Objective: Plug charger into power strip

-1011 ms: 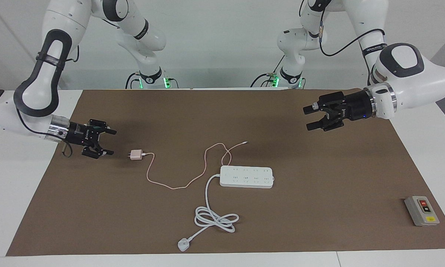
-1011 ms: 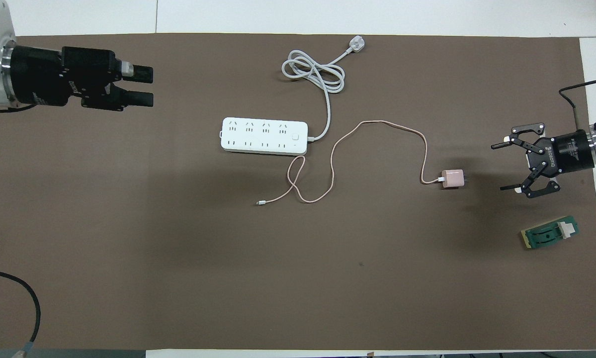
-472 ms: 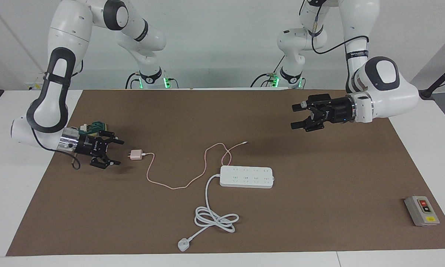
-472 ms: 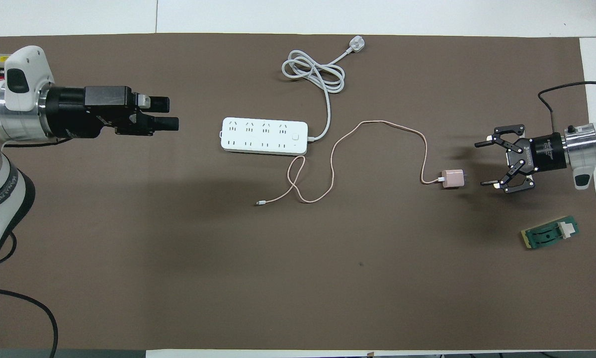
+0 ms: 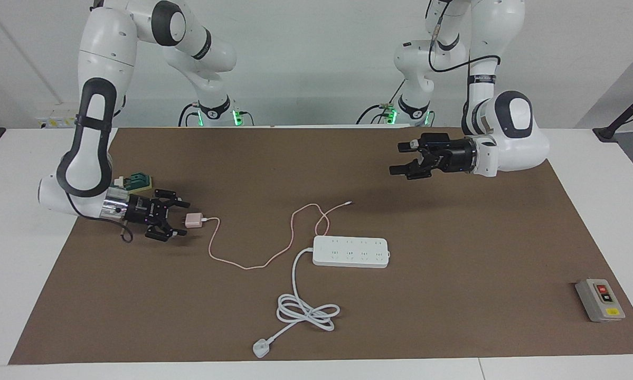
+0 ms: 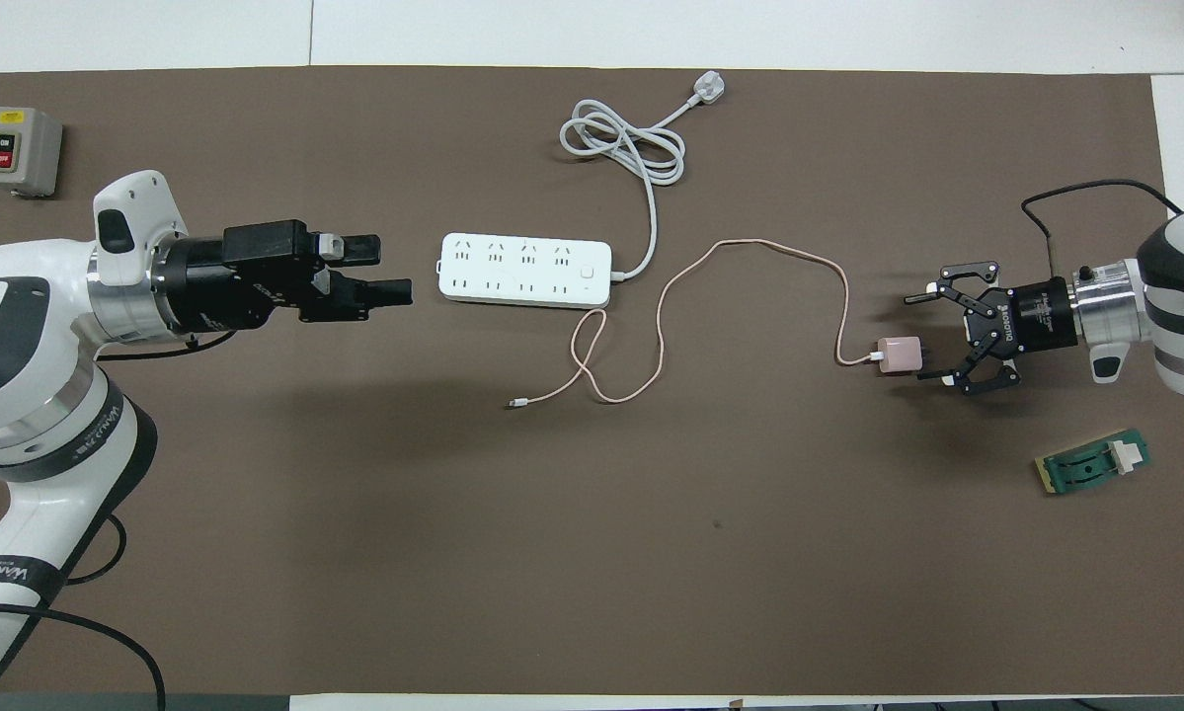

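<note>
I see a brown mat (image 5: 453, 295) covering most of the white bench (image 5: 10, 253), with bare white strips showing along the bench's edges. A grey button box (image 5: 600, 300) sits on the mat near the corner farthest from the robots at the left arm's end; I can make out a red button and a yellow label on its top face. At the right arm's end, close to the mat's short edge, I see a small green block (image 6: 1091, 462) with a pale fitting on it, lying slightly askew to the mat's edges.
</note>
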`<act>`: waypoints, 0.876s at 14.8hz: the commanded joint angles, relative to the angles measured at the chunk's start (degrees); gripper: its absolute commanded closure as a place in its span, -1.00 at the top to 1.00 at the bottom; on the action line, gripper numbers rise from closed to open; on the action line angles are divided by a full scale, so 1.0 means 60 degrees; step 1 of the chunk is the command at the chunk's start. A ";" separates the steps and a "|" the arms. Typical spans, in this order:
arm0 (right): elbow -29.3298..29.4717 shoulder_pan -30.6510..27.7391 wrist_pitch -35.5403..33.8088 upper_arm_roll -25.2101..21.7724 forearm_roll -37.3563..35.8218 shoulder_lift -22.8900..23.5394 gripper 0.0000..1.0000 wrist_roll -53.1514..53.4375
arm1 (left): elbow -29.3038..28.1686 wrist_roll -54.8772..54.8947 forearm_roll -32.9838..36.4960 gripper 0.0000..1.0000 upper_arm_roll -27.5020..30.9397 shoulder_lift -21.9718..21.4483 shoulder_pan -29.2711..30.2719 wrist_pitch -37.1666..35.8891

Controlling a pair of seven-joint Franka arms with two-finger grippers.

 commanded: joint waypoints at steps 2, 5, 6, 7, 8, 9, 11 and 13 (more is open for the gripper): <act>-0.0407 -0.0042 0.0266 -0.0024 0.0239 -0.0152 1.00 -0.0574 | -0.0988 0.0246 -0.0542 1.00 0.0139 -0.0518 -0.0441 0.0198; -0.0553 -0.0042 0.0369 -0.0009 0.0239 -0.0167 1.00 -0.0589 | -0.1149 0.0378 -0.0557 1.00 0.0139 -0.0504 -0.0471 0.0272; -0.0568 -0.0042 0.0384 -0.0009 0.0239 -0.0167 1.00 -0.0589 | -0.1265 0.0538 -0.0586 1.00 0.0139 -0.0489 -0.0471 0.0272; -0.0597 -0.0042 0.0398 -0.0024 0.0239 -0.0182 1.00 -0.0589 | -0.1339 0.0728 -0.0601 1.00 0.0139 -0.0446 -0.0471 0.0272; -0.0670 -0.0042 0.0427 -0.0009 0.0239 -0.0182 1.00 -0.0589 | -0.1383 0.0817 -0.0601 1.00 0.0139 -0.0416 -0.0486 0.0272; -0.0743 -0.0042 0.0544 -0.0009 0.0239 -0.0196 1.00 -0.0632 | -0.1398 0.0818 -0.0601 1.00 0.0139 -0.0416 -0.0515 0.0272; -0.0773 -0.0057 0.0545 -0.0024 0.0239 -0.0211 1.00 -0.0647 | -0.1398 0.0818 -0.0688 1.00 0.0139 -0.0372 -0.0544 0.0286; -0.0773 -0.0086 0.0560 -0.0024 0.0239 -0.0211 1.00 -0.0662 | -0.1413 0.0818 -0.0820 1.00 0.0139 -0.0343 -0.0617 0.0286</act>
